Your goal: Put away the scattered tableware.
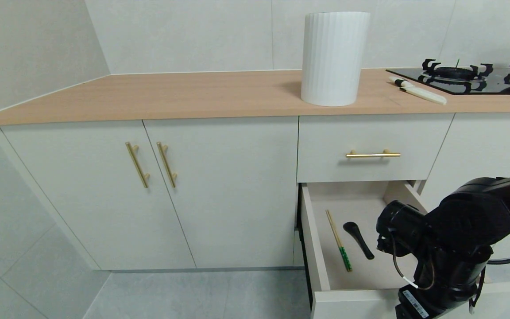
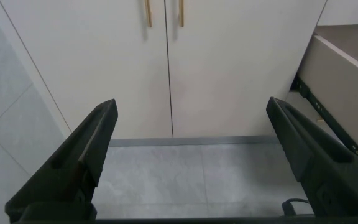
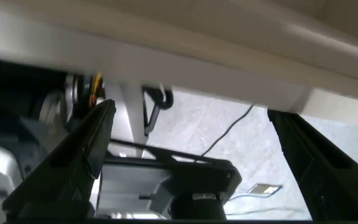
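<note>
A pair of chopsticks (image 1: 338, 240) with green ends and a black spoon (image 1: 358, 239) lie inside the pulled-out lower drawer (image 1: 318, 248). My right arm (image 1: 450, 248) hangs low over the drawer's front right corner. The right gripper (image 3: 191, 112) is open and empty, with a pale panel edge (image 3: 185, 56) of the drawer just past its fingers. My left gripper (image 2: 191, 109) is open with nothing in it, held low and facing the cabinet doors (image 2: 166, 56) and the floor.
On the wooden countertop (image 1: 171, 95) stand a tall white ribbed container (image 1: 332, 57) and a white knife-like utensil (image 1: 416, 91) beside the black gas hob (image 1: 467, 79). A shut drawer with a gold handle (image 1: 372, 154) sits above the pulled-out one. The pulled-out drawer's side (image 2: 347, 81) is beside my left gripper.
</note>
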